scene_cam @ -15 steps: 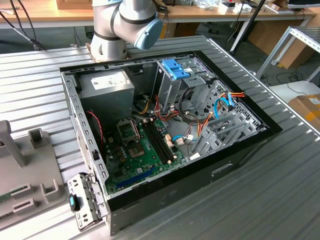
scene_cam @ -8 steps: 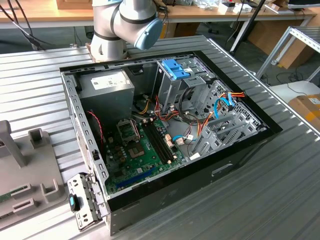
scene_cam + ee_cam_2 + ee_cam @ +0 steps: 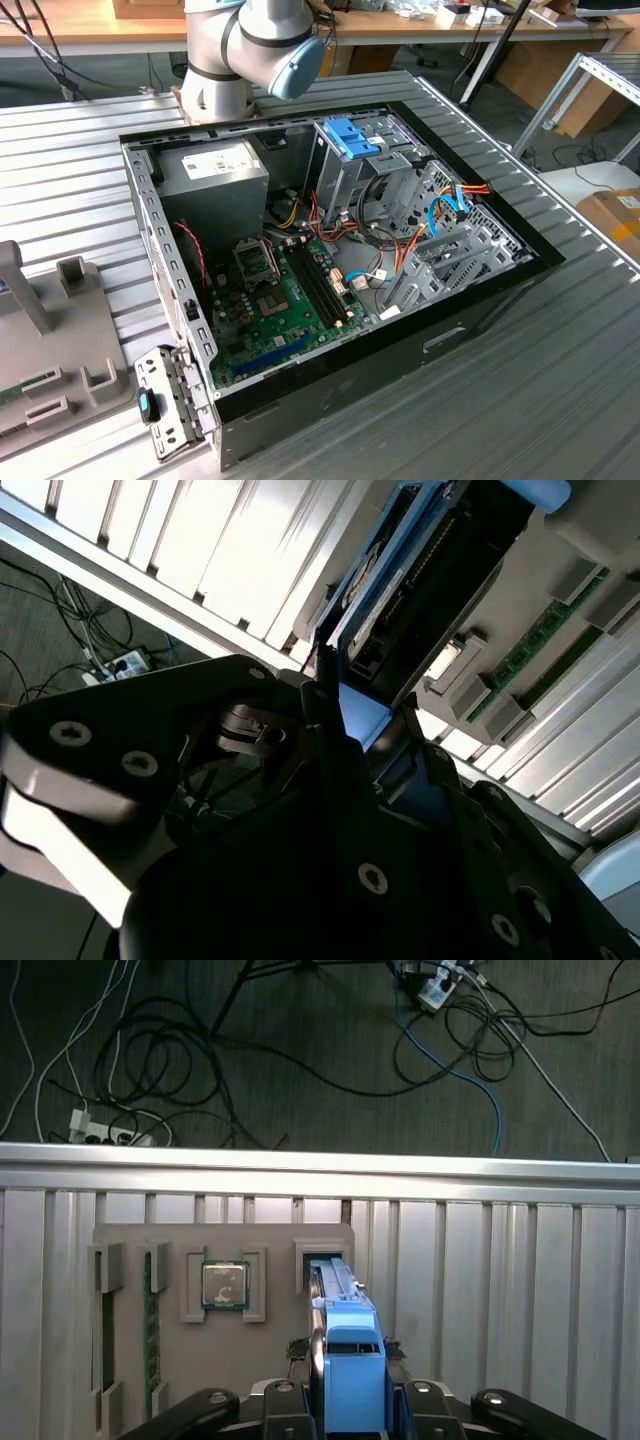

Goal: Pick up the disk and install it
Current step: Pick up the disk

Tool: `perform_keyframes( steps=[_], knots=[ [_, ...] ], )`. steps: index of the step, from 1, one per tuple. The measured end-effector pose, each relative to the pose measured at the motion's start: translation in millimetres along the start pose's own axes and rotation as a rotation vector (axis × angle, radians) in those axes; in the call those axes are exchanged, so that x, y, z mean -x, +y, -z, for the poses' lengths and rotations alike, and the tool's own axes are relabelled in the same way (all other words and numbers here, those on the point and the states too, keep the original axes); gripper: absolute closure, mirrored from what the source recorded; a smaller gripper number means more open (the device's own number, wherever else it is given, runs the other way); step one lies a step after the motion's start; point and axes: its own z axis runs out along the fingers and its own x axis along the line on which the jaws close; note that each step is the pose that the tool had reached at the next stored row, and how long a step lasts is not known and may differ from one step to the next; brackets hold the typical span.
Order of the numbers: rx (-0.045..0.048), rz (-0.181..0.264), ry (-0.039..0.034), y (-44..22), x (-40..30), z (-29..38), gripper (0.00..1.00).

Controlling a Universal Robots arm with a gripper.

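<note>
One disk [image 3: 340, 1325] is the subject of the task, and it is not yet installed: it stands on edge in a slot of the grey fixture [image 3: 270, 1350], outside the case. Judged from that, the pick-up is at most in hand and the whole install is left to do.

Exterior view, its left to its right:
- The fixture [image 3: 45, 350] lies on the ribbed metal table [image 3: 520, 400], just beside the case.
- The open case [image 3: 400, 350] lies on its side, well apart from the disk. It holds a power supply [image 3: 212, 170], a green board [image 3: 290, 300], loose cables, and a metal drive cage [image 3: 345, 175] topped by a blue latch [image 3: 352, 137].

Fixture contents, first wrist view:
- A memory stick [image 3: 150, 1330] lies in a narrow slot.
- A processor [image 3: 225, 1286] sits flat in a square pocket.
- The disk occupies the next slot, its blue bracket end toward the camera.

The gripper [image 3: 350, 1410] is down at the disk, with its black body on either side of the blue bracket end. The jaws are pressed on the disk.
</note>
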Motion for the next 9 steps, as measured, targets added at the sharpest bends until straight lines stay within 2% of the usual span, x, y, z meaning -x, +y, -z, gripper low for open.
perform_keyframes(
  steps=[2,4,6,9],
  knots=[
    [-0.0002,0.000,-0.0001,0.0,0.2,7.2,0.64],
    [-0.0011,0.000,0.0000,0.1,0.9,26.3,0.64],
    [-0.0020,0.000,-0.0001,0.2,1.5,42.6,0.64],
    [-0.0026,0.000,0.0000,0.2,2.0,57.0,0.64]
  ],
)
